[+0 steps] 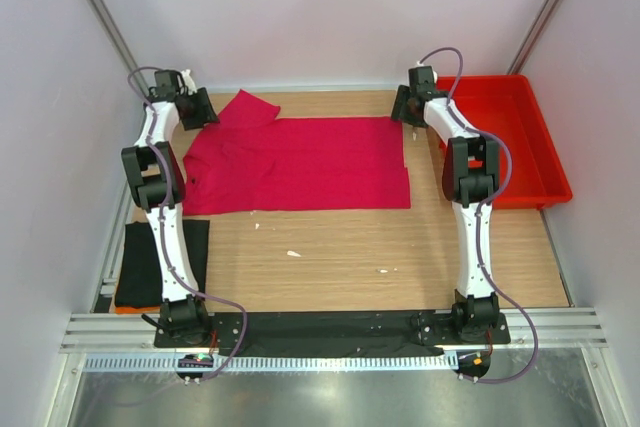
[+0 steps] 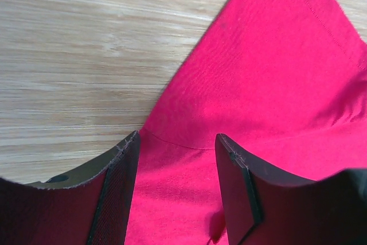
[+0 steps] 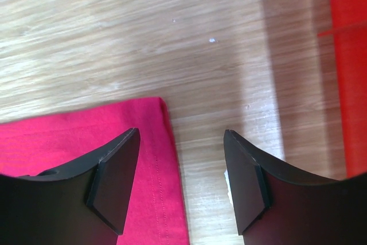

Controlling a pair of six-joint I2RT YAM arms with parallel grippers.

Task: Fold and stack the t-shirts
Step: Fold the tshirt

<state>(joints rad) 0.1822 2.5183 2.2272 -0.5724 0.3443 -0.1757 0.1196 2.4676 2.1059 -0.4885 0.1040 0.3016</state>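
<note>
Black t-shirt (image 1: 135, 267): nearest me, a dark rectangle at the near-left edge of the desk (image 1: 350, 257), partly behind the left arm. It looks already folded, and I judge it was parked there as the base of the stack.
Crimson-pink t-shirt (image 1: 300, 162): spread flat across mid-desk, sleeve end left and hem right, with one sleeve poking toward the far-left corner. Laid open like this, both of its far corners can be reached at once.
Left end effector (image 2: 178, 142): at the shirt's far-left, fingers spread, hovering over the cloth where sleeve meets body. Nothing is pinched.
Right end effector (image 3: 180, 136): at the far-right hem corner, fingers spread, one over cloth and the other over bare wood. They straddle the edge so that closing would catch the hem. Nothing is held.
Step in hand: I read this as lining up a two-point pinch on the far edge, ahead of drawing it toward me for the first fold.
Red tray (image 1: 520, 137): far right, just beyond the right arm and apart from the shirt. In my judgement it plays no part in this fold.
</note>
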